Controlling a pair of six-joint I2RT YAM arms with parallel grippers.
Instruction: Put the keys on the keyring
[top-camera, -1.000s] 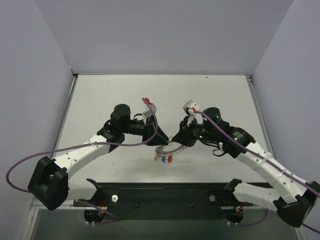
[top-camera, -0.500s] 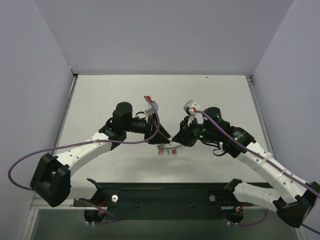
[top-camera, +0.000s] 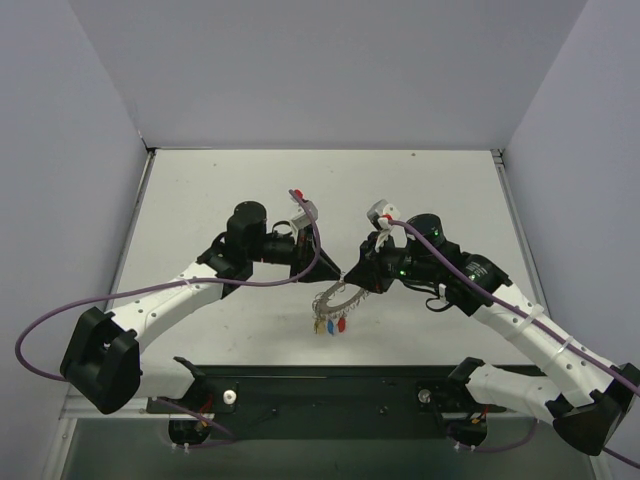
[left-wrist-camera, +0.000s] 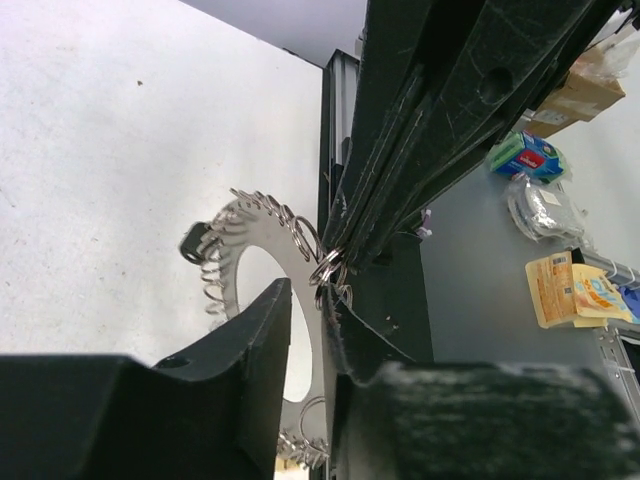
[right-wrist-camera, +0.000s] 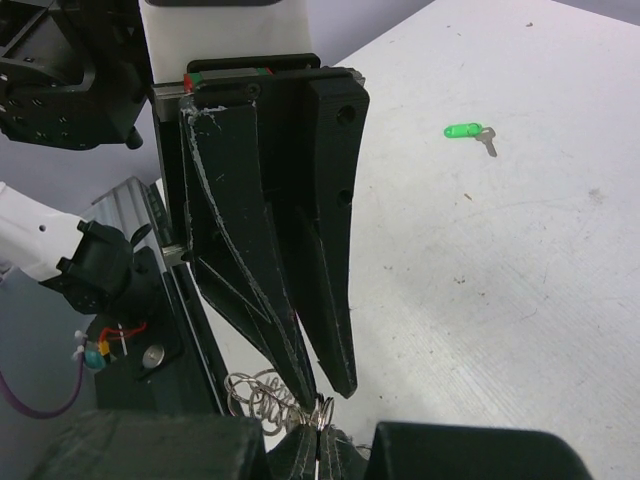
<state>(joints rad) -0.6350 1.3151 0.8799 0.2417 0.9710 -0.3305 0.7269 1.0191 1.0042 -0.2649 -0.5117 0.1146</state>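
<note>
Left wrist: scalloped, seemingly steel keyring (left-wrist-camera: 255, 226)

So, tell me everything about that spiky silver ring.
The keyring is a flat, silvery metal band with an open centre and wire loops round its rim. It is held tilted: the right gripper pinches its rim, jaws shut; the left gripper has jaws either side of its edge. Red and blue keys dangle below.
</note>
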